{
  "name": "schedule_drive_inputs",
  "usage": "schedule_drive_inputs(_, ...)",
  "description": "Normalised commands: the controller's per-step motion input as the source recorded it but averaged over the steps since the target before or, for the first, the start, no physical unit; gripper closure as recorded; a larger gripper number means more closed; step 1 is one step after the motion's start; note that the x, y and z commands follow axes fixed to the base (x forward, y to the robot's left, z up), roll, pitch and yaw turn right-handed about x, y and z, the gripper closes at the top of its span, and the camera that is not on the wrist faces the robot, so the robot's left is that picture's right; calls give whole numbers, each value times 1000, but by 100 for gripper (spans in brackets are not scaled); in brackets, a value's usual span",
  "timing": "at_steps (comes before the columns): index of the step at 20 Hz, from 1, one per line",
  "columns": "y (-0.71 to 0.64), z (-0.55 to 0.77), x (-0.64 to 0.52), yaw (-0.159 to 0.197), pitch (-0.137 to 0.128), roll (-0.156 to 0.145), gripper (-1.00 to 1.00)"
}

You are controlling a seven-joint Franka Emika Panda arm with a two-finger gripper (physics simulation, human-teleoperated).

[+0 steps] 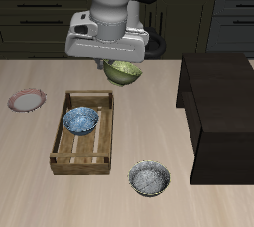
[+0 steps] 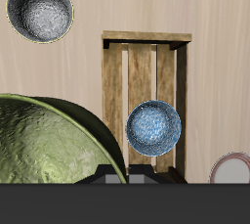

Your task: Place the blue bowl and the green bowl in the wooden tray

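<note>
The wooden tray [image 1: 86, 132] lies on the table in front of the robot, and it also shows in the wrist view [image 2: 146, 81]. The blue bowl [image 1: 80, 121] sits inside it at its back end, seen too in the wrist view [image 2: 153, 130]. My gripper [image 1: 121, 69] is shut on the green bowl [image 1: 124, 72] and holds it in the air behind the tray's back edge. In the wrist view the green bowl [image 2: 49, 145] fills a large area close to the camera. My fingers are visible beside its rim.
A grey speckled bowl [image 1: 149, 178] with a dark rim sits near the table's front edge beside the tray, also in the wrist view [image 2: 40, 11]. A pink-rimmed plate [image 1: 27, 100] lies beyond the tray's other side. A dark cabinet [image 1: 218, 112] stands on the table's side.
</note>
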Motion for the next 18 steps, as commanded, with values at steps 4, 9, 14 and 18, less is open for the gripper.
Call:
schedule_drive_inputs(4,-541,137,199,-11,-29,-40,100)
schedule_drive_inputs(9,-452,39,232,-27,-9,7,100)
schedule_drive_inputs(14,-295,-38,176,10,4,-47,100)
schedule_drive_inputs(18,-308,-196,152,2,29,-33,100)
